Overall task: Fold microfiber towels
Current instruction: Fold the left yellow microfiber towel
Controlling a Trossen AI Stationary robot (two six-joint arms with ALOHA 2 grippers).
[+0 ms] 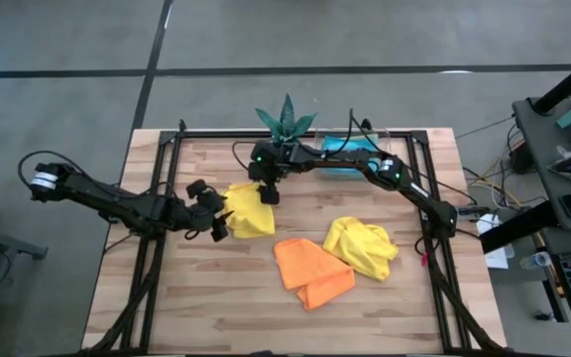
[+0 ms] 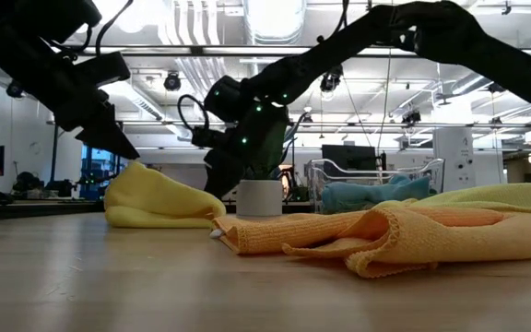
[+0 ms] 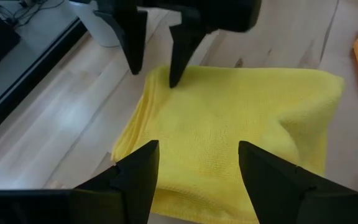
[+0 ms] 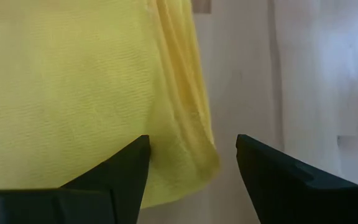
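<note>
A: What can't you make out from up high?

B: The blue towel (image 1: 343, 157) sits mostly under the right arm, and the tray (image 1: 397, 136) around it barely shows. You can't tell whether the left tool (image 1: 216, 213) touches the yellow towel (image 1: 248, 211).

A: And the low view?

B: The orange towel (image 2: 367, 235) blocks the surface (image 2: 81, 277) behind it. The second yellow towel (image 2: 514, 196) runs off the picture's edge.

A: The right wrist view?

B: There the yellow towel is cut off on three sides.

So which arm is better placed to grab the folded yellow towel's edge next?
Probably the right. The right gripper is open with the folded yellow towel corner between its fingers; the left gripper, also open, only hovers at the cloth's left edge.
</note>
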